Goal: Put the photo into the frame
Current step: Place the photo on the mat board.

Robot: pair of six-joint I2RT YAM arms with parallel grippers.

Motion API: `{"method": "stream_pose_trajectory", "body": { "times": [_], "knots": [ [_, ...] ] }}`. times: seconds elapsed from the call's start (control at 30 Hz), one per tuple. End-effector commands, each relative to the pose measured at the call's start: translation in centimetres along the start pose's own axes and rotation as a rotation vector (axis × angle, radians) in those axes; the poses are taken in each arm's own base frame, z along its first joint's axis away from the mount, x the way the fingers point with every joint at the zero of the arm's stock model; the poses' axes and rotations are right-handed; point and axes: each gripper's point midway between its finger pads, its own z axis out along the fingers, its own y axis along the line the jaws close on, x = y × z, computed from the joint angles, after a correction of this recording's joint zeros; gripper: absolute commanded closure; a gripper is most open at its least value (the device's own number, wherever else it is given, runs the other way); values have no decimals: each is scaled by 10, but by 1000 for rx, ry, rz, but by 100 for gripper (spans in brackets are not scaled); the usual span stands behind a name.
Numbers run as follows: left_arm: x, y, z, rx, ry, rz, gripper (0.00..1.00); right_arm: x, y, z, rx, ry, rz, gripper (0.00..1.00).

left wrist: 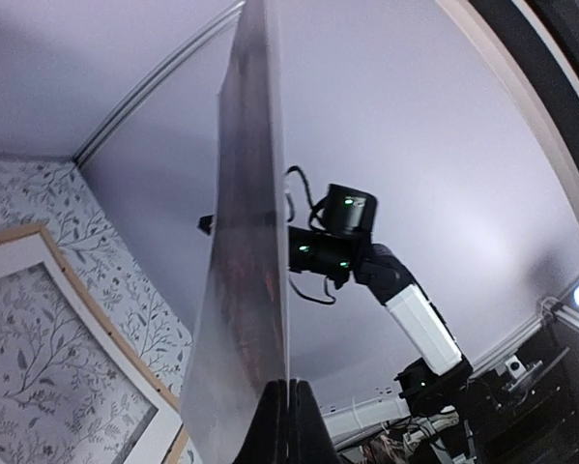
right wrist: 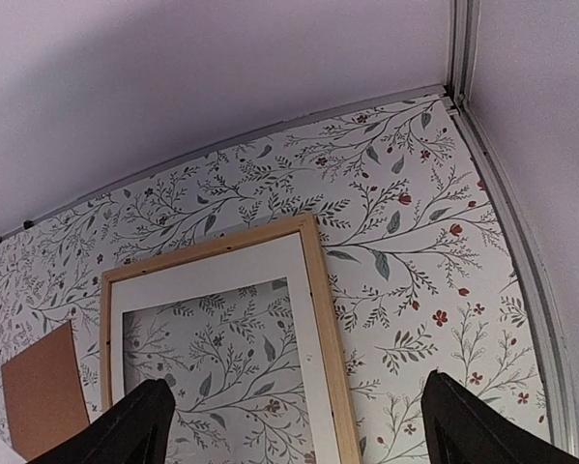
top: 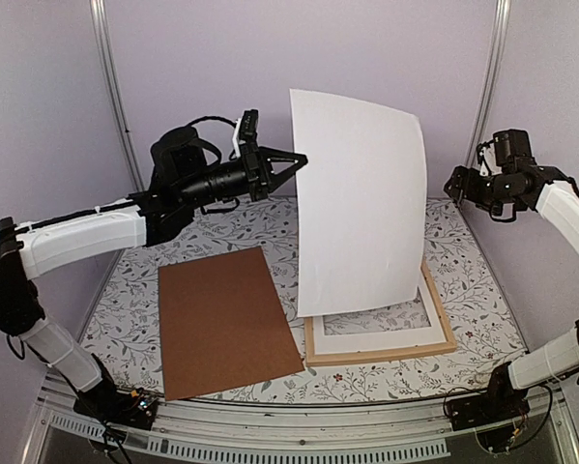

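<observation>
Table (top: 463, 261): frame (top: 381, 354) lies flat right of centre, mat (top: 434, 333) inside. Photo (top: 361, 203) hangs upright over frame's left part, bowed, white back to the top camera.

Left gripper (top: 302, 159) pinches photo's left edge. Right gripper (right wrist: 299, 430) spread, empty, well apart.

To do: lower bottom edge against frame's inner rail, tip flat, release only when square.

Left arm (top: 86, 237) raised, reaching rightward, jaws pinched tight; right arm (top: 569, 217) lifted at its side, wrist apparently angled down, jaws wide apart
</observation>
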Motion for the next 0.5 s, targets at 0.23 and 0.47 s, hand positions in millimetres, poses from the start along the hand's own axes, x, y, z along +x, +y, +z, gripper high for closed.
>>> {"method": "stream_pose_trajectory", "body": {
  "times": [0.23,0.47],
  "knots": [
    [75,204,17,-187,21,-454,100,15,-7,7,16,45,-16,7],
    [103,249,23,-311,104,-437,100,32,-12,18,23,86,-12,7]
  ]
}}
